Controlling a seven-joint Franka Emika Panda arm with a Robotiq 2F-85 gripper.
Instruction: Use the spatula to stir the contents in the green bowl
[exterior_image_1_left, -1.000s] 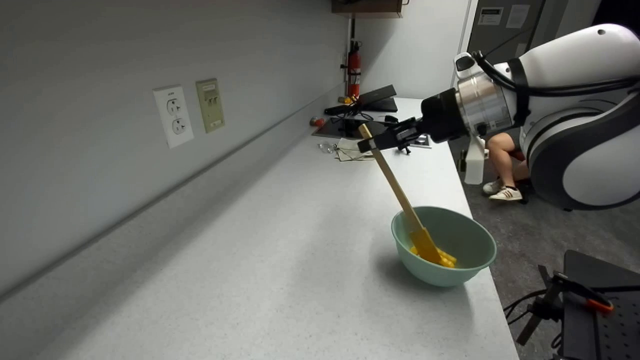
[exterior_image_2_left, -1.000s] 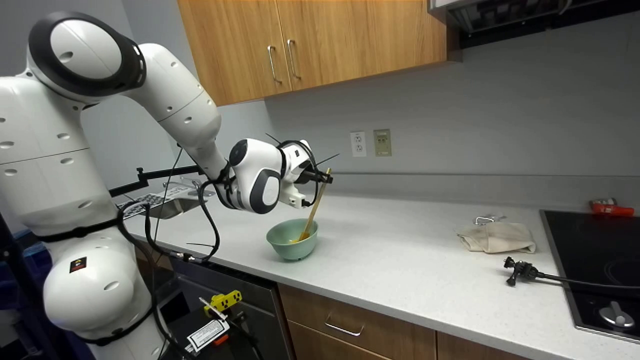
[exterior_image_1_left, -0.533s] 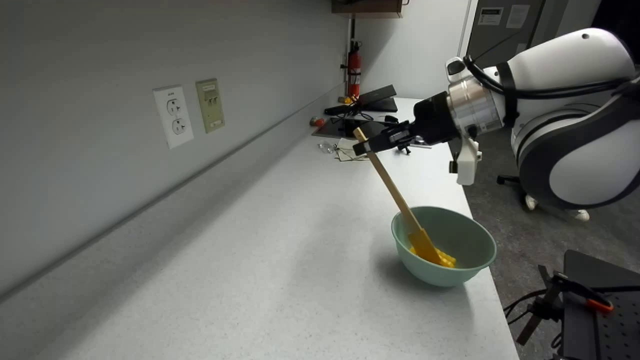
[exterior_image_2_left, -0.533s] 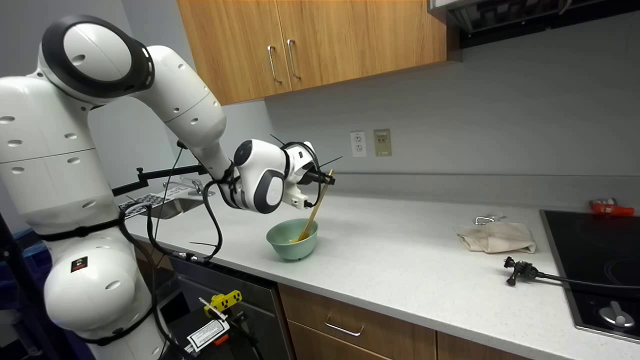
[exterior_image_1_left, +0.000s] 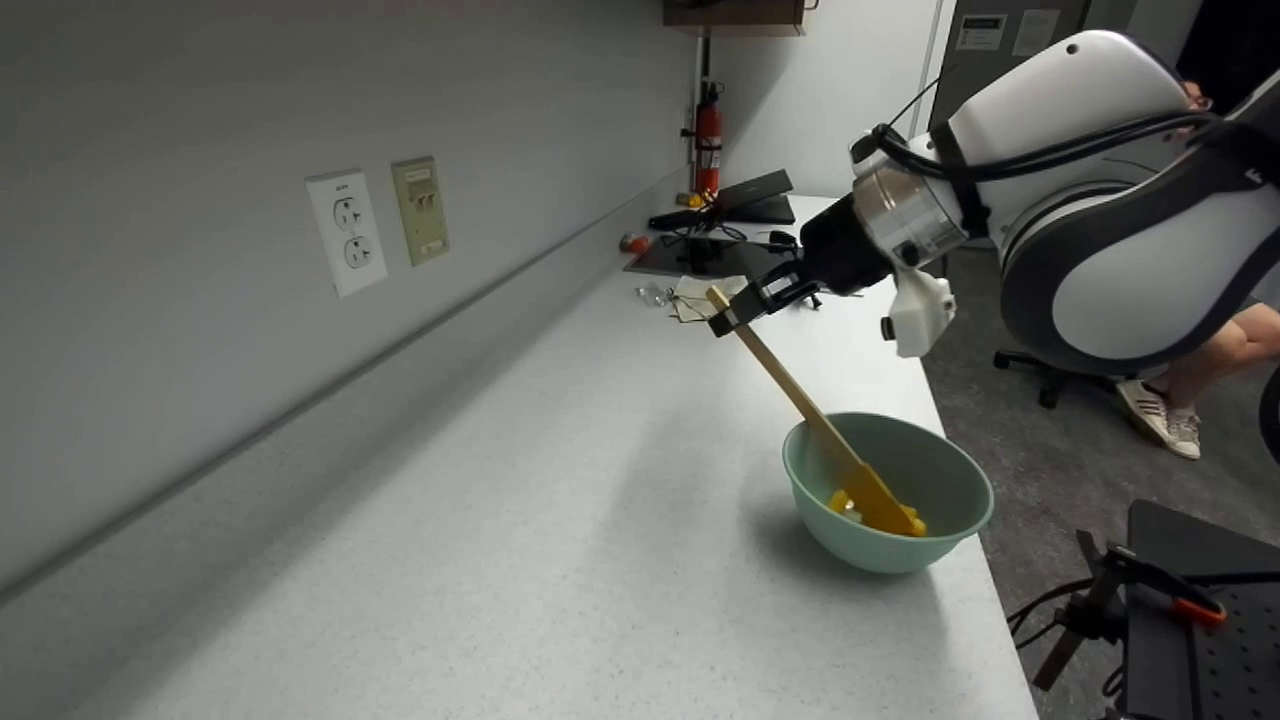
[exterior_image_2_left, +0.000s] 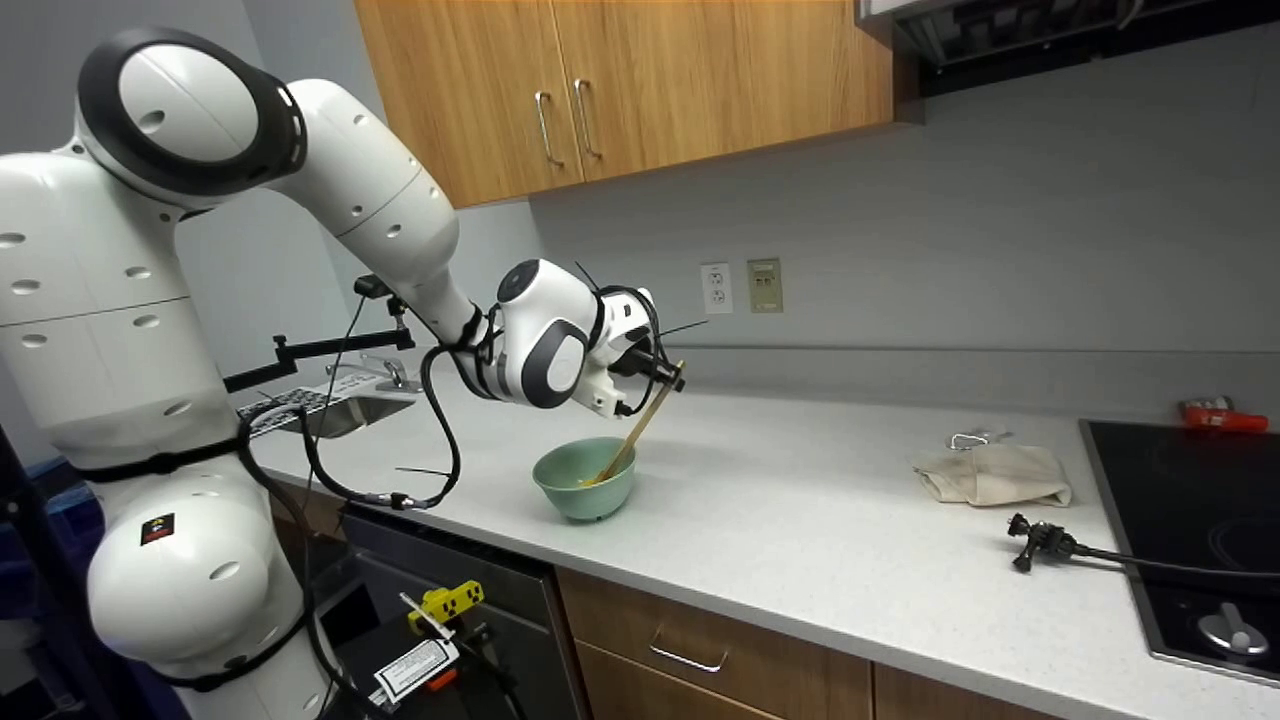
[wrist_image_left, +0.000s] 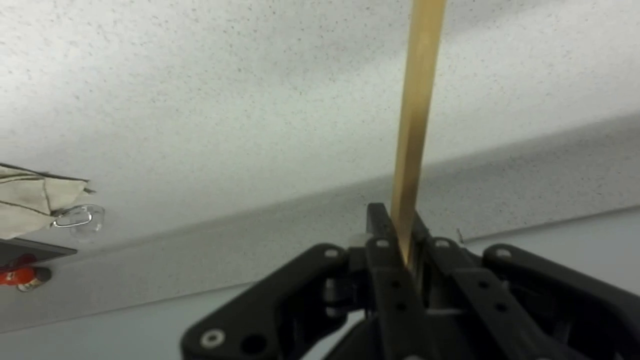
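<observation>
My gripper is shut on the upper handle of the pale wood spatula. It shows in both exterior views (exterior_image_1_left: 727, 318) (exterior_image_2_left: 678, 379) and in the wrist view (wrist_image_left: 397, 215). The spatula (exterior_image_1_left: 778, 372) (exterior_image_2_left: 645, 413) (wrist_image_left: 417, 100) slants down into the green bowl (exterior_image_1_left: 885, 552) (exterior_image_2_left: 583, 502). Its orange-yellow blade is low inside the bowl, among the contents. The contents (exterior_image_1_left: 838, 500) are small yellow pieces on both sides of the blade, partly hidden by it. The bowl stands upright on the counter, below my gripper. The bowl is out of the wrist view.
The white counter (exterior_image_1_left: 560, 520) runs along a grey wall with outlets (exterior_image_2_left: 716, 287). The bowl is near the counter's open edge. A folded cloth (exterior_image_2_left: 995, 474), a black mount with a cable (exterior_image_2_left: 1045, 540) and a black cooktop (exterior_image_2_left: 1200, 520) lie further along. Wood cabinets (exterior_image_2_left: 640, 90) hang above.
My gripper has moved lower and a little along the counter toward the cooktop side. The spatula leans more. Its blade has shifted across the bowl, and yellow pieces now show behind it.
</observation>
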